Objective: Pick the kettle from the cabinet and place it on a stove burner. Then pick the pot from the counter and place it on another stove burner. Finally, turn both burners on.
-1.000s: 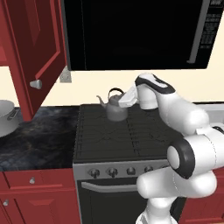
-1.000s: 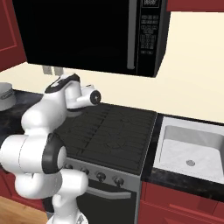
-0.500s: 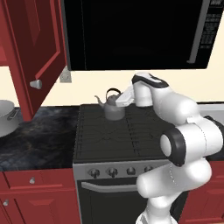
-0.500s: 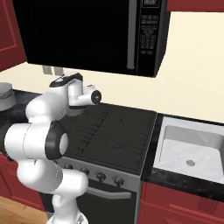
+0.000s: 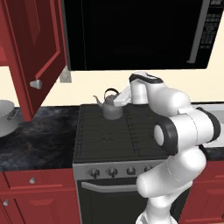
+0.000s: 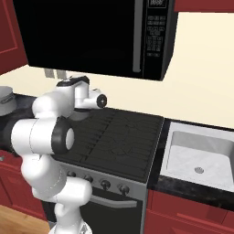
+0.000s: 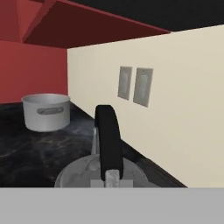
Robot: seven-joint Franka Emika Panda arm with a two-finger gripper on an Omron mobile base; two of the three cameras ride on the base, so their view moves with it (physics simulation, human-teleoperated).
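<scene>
Claw (image 5: 120,99) at arm's far reach, jaw state unclear

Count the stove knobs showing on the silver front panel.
4 show in the left base view: one knob at the left end, a second knob beside it, a third knob toward the middle, a fourth knob right of the middle, beside the arm. The arm covers the panel's right part, so more are probably hidden.

kettle (image 5: 111,107): upright, rear-left stove burner (image 5: 109,117) | pot (image 5: 6,117): counter (image 5: 39,135)

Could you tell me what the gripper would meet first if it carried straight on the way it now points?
Almost certainly the kettle's black handle, which stands directly ahead of the gripper; the pot sits farther off, to one side.
</scene>
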